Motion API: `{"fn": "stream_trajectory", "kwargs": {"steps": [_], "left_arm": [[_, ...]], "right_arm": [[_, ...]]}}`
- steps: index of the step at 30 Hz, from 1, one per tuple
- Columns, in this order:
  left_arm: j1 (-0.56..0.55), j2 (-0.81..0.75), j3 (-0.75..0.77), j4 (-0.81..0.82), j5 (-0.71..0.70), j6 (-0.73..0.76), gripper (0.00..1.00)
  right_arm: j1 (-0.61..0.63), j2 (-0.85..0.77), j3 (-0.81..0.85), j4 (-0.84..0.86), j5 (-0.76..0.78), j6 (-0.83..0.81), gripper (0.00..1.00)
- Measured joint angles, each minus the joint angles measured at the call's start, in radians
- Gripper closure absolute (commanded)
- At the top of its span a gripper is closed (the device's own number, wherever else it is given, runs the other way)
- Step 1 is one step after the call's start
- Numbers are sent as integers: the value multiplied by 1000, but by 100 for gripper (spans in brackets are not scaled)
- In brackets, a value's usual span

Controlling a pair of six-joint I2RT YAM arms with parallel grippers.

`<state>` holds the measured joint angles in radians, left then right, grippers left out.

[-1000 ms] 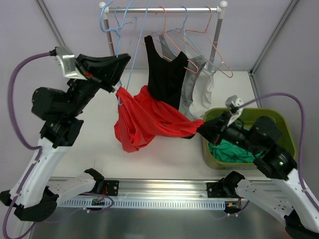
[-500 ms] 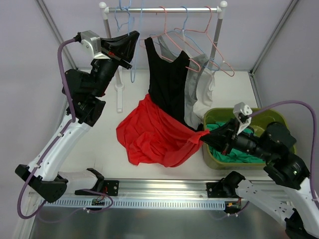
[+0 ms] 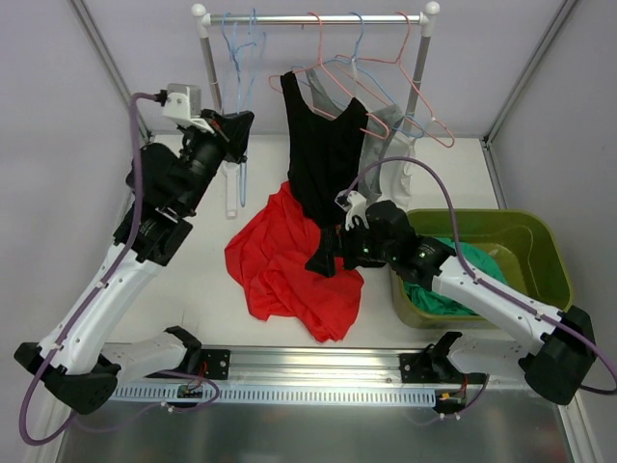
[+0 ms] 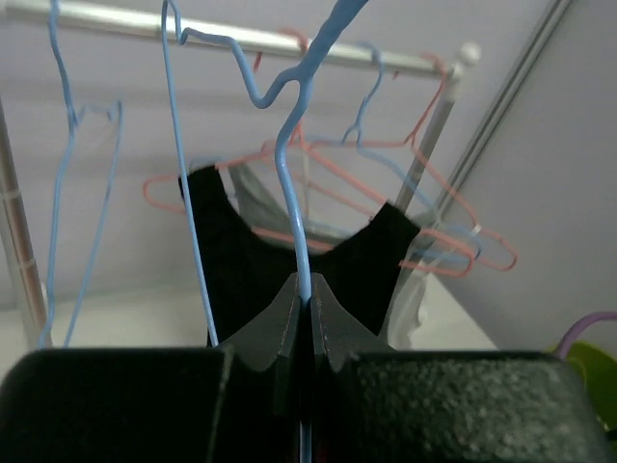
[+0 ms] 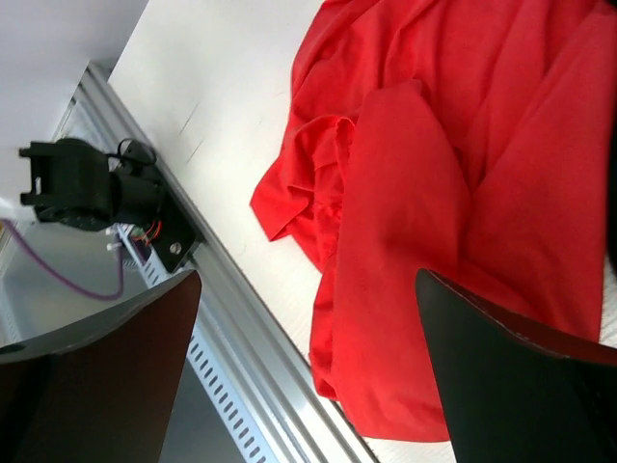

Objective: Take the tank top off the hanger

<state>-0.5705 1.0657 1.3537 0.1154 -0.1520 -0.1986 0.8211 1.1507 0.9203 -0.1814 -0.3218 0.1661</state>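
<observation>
The red tank top (image 3: 289,275) lies crumpled on the white table, off any hanger; the right wrist view shows it (image 5: 434,193) just below the camera. My right gripper (image 3: 326,256) hovers over its right part, open, with nothing between the fingers (image 5: 308,371). A bare blue hanger (image 3: 242,174) hangs by the rack's left post. My left gripper (image 3: 234,130) is shut on its wire (image 4: 307,299). The hanger's hook (image 4: 289,87) reaches up toward the rail; whether it rests there I cannot tell.
A black tank top (image 3: 323,145) and a grey-white garment (image 3: 386,169) hang on pink hangers from the rail (image 3: 318,17). More blue hangers (image 3: 227,43) hang at the rail's left end. A green bin (image 3: 525,241) holding green cloth (image 3: 434,297) stands at the right.
My right gripper has opened and let go of the red tank top, which now lies crumpled on the table. The right arm swung left over it. My left gripper lowered the blue hanger slightly.
</observation>
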Motion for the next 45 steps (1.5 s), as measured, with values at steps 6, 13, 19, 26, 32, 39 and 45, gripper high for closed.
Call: {"fn": "stream_trajectory", "kwargs": {"steps": [6, 13, 19, 26, 32, 39, 45], "left_arm": [[3, 122, 25, -190, -27, -42, 100], [136, 315, 187, -329, 78, -133, 100], [240, 467, 402, -351, 183, -188, 100], [267, 632, 639, -361, 250, -216, 100], [306, 734, 713, -365, 267, -235, 100], [317, 805, 719, -385, 276, -238, 100], [317, 759, 648, -383, 301, -258, 36]], "right_arm": [[0, -56, -19, 37, 76, 10, 0], [1, -164, -47, 63, 95, 7, 0], [1, -190, -77, 53, 102, -6, 1], [0, -196, -99, 51, 105, -18, 1], [0, -196, -101, 50, 105, -21, 0], [0, -146, -108, 64, 97, -21, 1], [1, -33, -106, 80, 91, -40, 1]]}}
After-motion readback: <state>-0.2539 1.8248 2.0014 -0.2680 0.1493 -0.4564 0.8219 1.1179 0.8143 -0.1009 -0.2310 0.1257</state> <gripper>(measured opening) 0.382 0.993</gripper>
